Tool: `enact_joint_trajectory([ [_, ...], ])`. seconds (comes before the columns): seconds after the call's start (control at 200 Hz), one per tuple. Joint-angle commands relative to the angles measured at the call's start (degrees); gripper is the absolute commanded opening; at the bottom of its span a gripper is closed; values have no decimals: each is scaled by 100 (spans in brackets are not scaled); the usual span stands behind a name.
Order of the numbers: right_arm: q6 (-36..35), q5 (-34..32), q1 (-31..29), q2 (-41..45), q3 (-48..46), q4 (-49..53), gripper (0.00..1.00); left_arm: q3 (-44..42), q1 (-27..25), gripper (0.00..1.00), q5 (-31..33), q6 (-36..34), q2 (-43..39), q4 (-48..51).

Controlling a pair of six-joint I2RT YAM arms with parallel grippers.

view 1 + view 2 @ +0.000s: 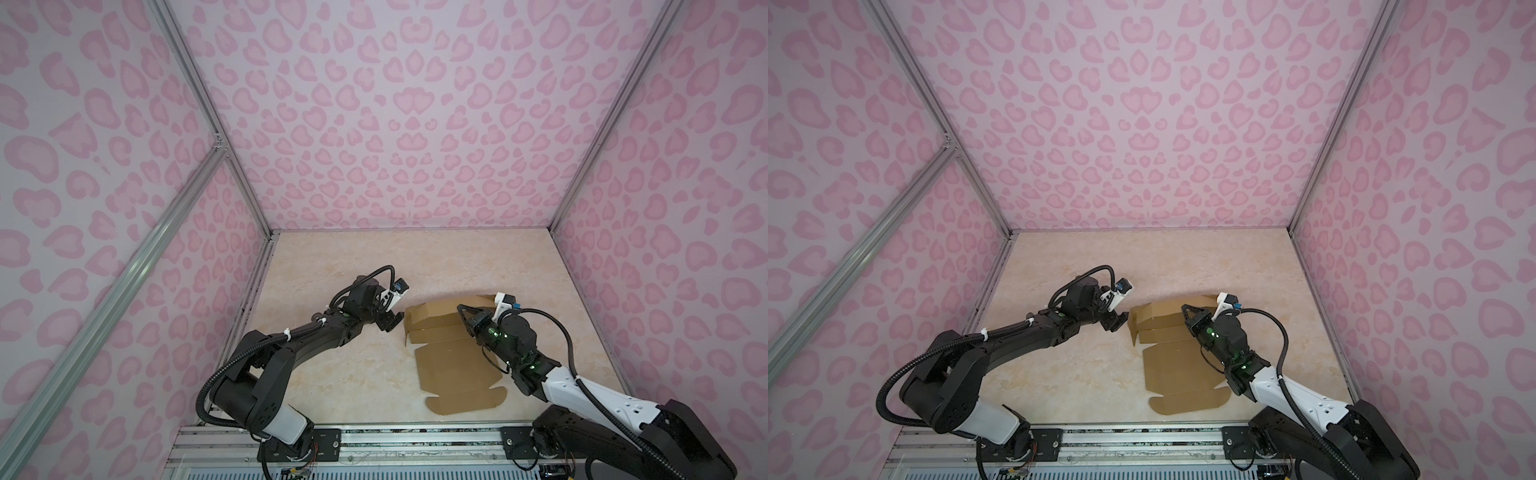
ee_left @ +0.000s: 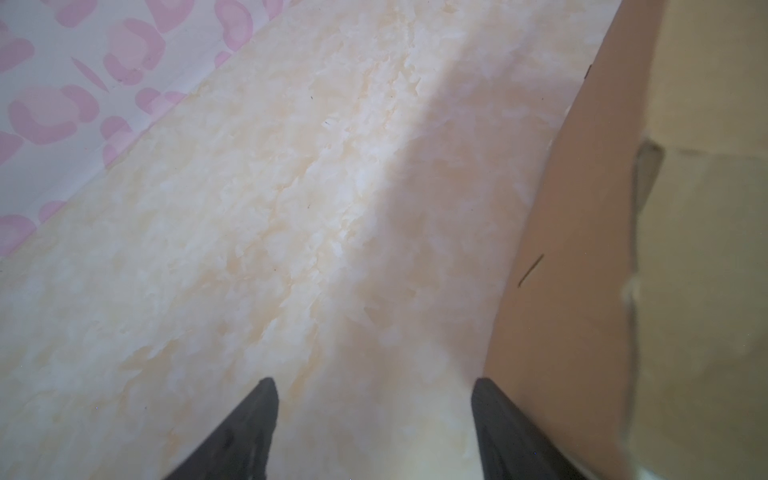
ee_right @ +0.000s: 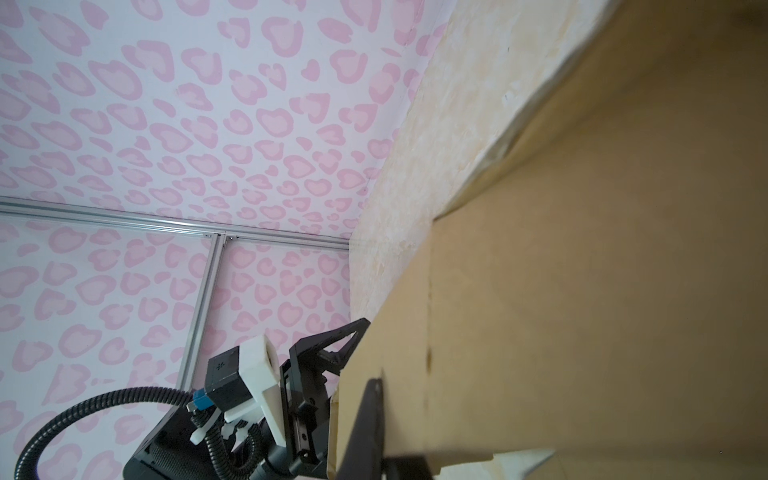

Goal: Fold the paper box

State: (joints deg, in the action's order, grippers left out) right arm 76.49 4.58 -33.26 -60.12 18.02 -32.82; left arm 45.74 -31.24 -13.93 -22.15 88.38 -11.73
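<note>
left gripper (image 1: 392, 322): jaws spread and empty, just beside the left flap of the paper box (image 1: 451, 365).
paper box: lies on the table (image 1: 332, 374); near panel flat, far end partly folded up.
right gripper (image 1: 460, 309): jaws clenched, pinching the box's far fold.
step: probably raising the side walls.
next: left jaws must push that flap upright against the pinned fold.

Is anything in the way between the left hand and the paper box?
Nothing visible. The left hand sits open right beside the raised left flap of the paper box, with only bare table showing between its fingers.
</note>
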Motion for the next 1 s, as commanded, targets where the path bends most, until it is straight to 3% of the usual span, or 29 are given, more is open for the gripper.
enact_joint_trajectory([
  [0.0,-147,109,20,-16,-62,12,0,-64,0,76,15,-56,29,-586],
  [0.305,-237,271,123,26,-28,205,0,-144,-55,76,-219,-35,2,-805],
  [0.995,-403,488,236,327,-61,394,0,125,-321,76,-15,168,-149,-259],
])
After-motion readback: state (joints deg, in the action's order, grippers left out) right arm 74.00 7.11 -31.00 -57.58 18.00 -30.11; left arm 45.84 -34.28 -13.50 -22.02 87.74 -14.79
